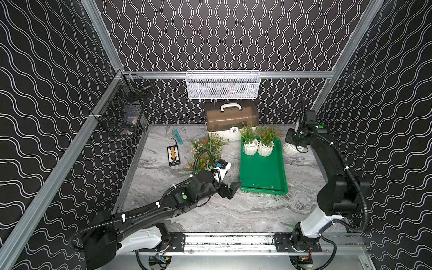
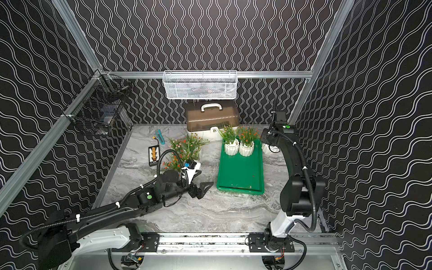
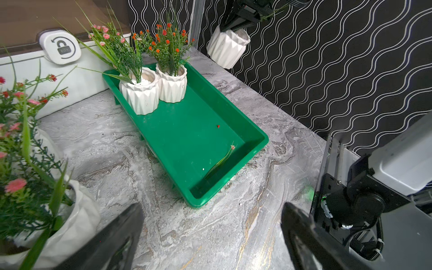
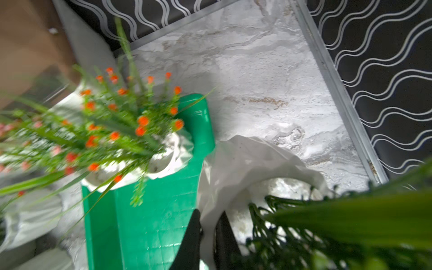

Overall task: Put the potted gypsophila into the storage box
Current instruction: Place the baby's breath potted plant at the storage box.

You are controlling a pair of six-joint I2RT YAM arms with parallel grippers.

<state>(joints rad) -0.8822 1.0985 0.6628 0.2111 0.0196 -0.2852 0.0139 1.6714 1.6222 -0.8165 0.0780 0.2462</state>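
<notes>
Left jaws wide, right jaws clamp one potted gypsophila (image 4: 245, 163); two stand in storage box (image 1: 264, 173).

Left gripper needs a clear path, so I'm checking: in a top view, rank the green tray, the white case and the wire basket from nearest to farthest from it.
1. Green tray: just right of the open left gripper, near corner beside it.
2. White case: at the back of the table, behind the tray.
3. Wire basket: on the back wall, above the case.
</notes>
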